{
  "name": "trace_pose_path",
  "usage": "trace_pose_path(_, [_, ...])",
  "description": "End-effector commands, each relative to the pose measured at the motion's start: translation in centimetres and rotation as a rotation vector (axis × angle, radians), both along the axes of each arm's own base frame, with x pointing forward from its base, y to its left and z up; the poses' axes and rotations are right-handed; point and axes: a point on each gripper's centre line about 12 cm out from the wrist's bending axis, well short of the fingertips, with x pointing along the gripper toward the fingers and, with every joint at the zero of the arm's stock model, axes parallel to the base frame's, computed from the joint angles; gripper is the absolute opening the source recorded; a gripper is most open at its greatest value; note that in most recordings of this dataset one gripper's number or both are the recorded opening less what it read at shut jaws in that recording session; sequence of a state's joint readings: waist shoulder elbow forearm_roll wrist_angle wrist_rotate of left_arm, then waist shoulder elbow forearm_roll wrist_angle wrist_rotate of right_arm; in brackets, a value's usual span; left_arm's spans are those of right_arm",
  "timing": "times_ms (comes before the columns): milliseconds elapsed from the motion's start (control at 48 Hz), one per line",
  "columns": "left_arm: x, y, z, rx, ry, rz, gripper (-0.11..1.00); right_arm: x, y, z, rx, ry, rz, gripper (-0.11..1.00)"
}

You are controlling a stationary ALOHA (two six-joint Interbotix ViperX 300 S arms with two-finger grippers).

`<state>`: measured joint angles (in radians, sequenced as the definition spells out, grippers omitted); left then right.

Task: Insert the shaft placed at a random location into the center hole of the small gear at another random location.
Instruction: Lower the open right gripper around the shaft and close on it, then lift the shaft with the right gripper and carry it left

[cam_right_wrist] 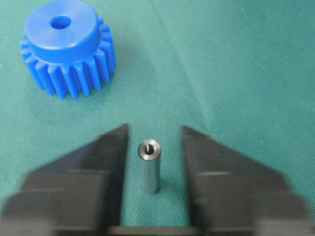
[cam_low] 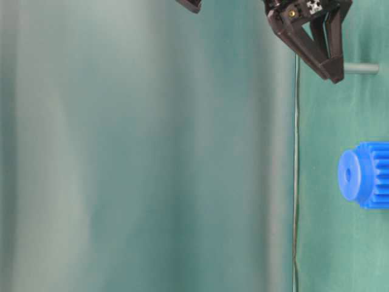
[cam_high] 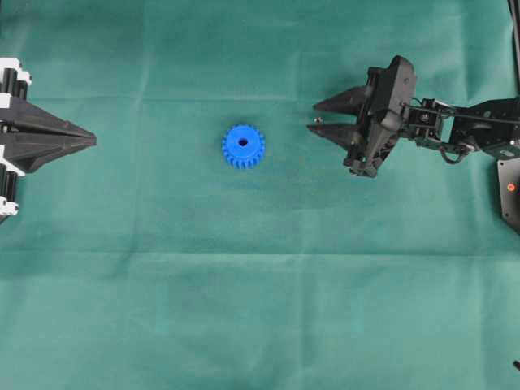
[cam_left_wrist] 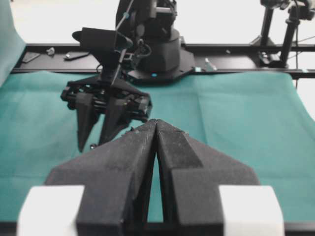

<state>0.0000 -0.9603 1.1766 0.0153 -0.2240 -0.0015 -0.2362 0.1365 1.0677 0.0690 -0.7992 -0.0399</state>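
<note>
The small gear (cam_high: pixel 243 146) is bright blue and lies flat on the green cloth, its center hole (cam_high: pixel 243 142) facing up. The shaft (cam_high: pixel 317 119) is a short silvery pin standing upright right of the gear. My right gripper (cam_high: pixel 314 118) is open with one finger on each side of the shaft, touching neither side. The right wrist view shows the shaft (cam_right_wrist: pixel 149 167) between the fingers of the gripper (cam_right_wrist: pixel 155 129), with the gear (cam_right_wrist: pixel 66 46) beyond. My left gripper (cam_high: pixel 93 142) is shut and empty at the left edge. Its closed fingers hide the gear in the left wrist view.
Green cloth (cam_high: pixel 260 309) covers the whole table. The right arm's base and a black frame rail (cam_left_wrist: pixel 236 49) stand beyond the cloth's far edge in the left wrist view. A cloth backdrop (cam_low: pixel 146 152) fills most of the table-level view.
</note>
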Motion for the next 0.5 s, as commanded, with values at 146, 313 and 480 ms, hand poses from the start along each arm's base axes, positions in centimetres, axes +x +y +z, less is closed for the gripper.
trace_pose_path(146, [0.3, 0.1, 0.7, 0.001, -0.012, 0.002, 0.00, 0.3, -0.2, 0.4, -0.010, -0.010, -0.003, 0.13])
trace_pose_path(313, [0.3, 0.0, 0.7, 0.001, -0.012, 0.001, 0.00, 0.5, -0.2, 0.5, -0.013, -0.014, 0.001, 0.13])
trace_pose_path(480, [0.3, 0.1, 0.8, 0.000, -0.014, 0.002, 0.00, 0.5, -0.2, 1.8, -0.019, -0.031, 0.005, 0.13])
